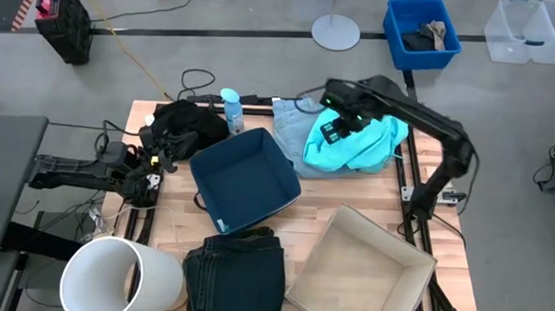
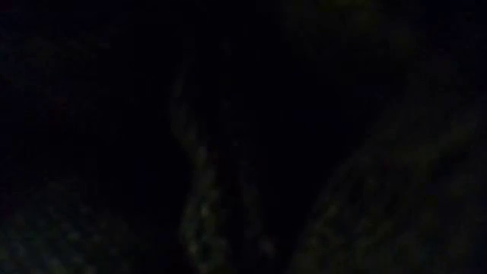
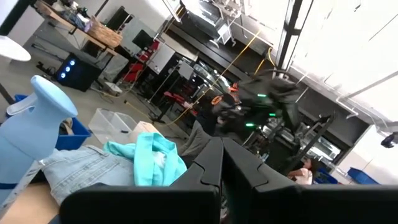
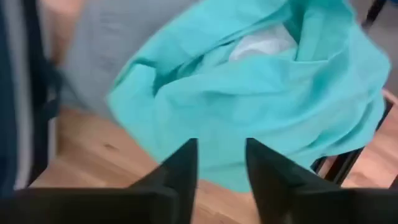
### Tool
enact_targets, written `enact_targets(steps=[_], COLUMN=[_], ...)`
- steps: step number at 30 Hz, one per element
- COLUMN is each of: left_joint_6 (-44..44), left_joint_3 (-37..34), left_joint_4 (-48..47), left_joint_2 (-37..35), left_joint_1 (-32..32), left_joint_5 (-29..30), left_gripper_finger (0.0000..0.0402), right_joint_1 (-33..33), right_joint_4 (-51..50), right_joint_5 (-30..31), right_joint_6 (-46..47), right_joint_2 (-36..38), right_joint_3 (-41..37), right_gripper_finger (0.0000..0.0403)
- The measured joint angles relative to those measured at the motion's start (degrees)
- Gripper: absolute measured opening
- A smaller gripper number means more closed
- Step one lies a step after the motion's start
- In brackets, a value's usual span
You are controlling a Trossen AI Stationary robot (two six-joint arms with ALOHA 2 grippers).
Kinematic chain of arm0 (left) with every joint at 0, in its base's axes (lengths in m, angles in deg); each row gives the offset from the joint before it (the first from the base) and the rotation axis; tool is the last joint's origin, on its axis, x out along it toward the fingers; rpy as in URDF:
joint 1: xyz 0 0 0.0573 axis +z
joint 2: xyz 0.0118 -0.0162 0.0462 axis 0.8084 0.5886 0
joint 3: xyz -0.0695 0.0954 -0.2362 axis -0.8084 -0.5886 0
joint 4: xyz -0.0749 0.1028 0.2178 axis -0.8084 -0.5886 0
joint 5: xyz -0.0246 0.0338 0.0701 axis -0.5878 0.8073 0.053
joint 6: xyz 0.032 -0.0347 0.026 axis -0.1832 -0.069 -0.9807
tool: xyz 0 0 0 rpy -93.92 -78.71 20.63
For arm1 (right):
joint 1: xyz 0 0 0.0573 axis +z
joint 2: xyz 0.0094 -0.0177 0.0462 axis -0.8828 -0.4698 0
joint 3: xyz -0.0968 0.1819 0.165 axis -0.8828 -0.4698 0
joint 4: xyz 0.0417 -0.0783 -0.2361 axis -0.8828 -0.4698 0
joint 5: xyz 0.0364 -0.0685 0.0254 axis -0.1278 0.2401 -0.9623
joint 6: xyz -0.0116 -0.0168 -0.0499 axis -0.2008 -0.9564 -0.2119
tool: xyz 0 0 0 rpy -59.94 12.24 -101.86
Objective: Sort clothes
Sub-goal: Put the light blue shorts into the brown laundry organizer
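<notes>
The bright turquoise top (image 1: 359,145) lies bunched at the table's far right, partly on the pale blue denim jeans (image 1: 291,118). My right gripper (image 4: 221,152) is open high above the top's near-left edge, and turquoise cloth (image 4: 249,81) shows between and beyond its fingers; it also shows in the high view (image 1: 334,132). The black garment (image 1: 186,124) lies heaped at the far left. The dark navy jeans (image 1: 236,272) lie folded at the near edge. My left gripper (image 3: 222,155) is shut and empty, high at the table's left edge beside the black garment.
An open navy bin (image 1: 243,178) stands mid-table and an open beige bin (image 1: 362,269) at the near right. A white bucket (image 1: 119,279) lies at the near left. A pale blue spray bottle (image 1: 231,108) stands at the far edge. The low view is dark.
</notes>
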Motion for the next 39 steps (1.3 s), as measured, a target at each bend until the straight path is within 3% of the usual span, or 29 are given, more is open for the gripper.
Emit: enact_targets(steps=[4, 7, 15, 24, 31, 39], left_joint_6=[0.3, 0.5, 0.6, 0.6, 0.6, 0.6], left_joint_3=[0.0, 0.0, 0.0, 0.0, 0.0, 0.0], left_joint_4=[0.1, 0.4, 0.3, 0.3, 0.3, 0.3], left_joint_2=[0.0, 0.0, 0.0, 0.0, 0.0, 0.0], left_joint_1=[0.0, 0.0, 0.0, 0.0, 0.0, 0.0], left_joint_5=[0.0, 0.0, -0.1, -0.1, -0.1, -0.1], left_gripper_finger=[0.0, 0.0, 0.0, 0.0, 0.0, 0.0], right_joint_1=[-4.3, -7.0, -11.5, -12.1, -12.7, -12.4], right_joint_4=[-0.1, 0.0, 0.2, 0.6, -0.3, -0.5], right_joint_5=[-0.4, -0.7, -2.6, -5.6, -5.6, -5.9], right_joint_6=[-1.6, -3.1, -4.5, -6.4, -7.0, -10.2], right_joint_2=[-3.7, -5.8, -11.6, -16.8, -16.6, -16.6], right_joint_3=[0.0, 0.0, 0.0, 0.0, 0.1, 0.1], right_gripper_finger=[0.0244, 0.0273, 0.0281, 0.0278, 0.0229, 0.0082])
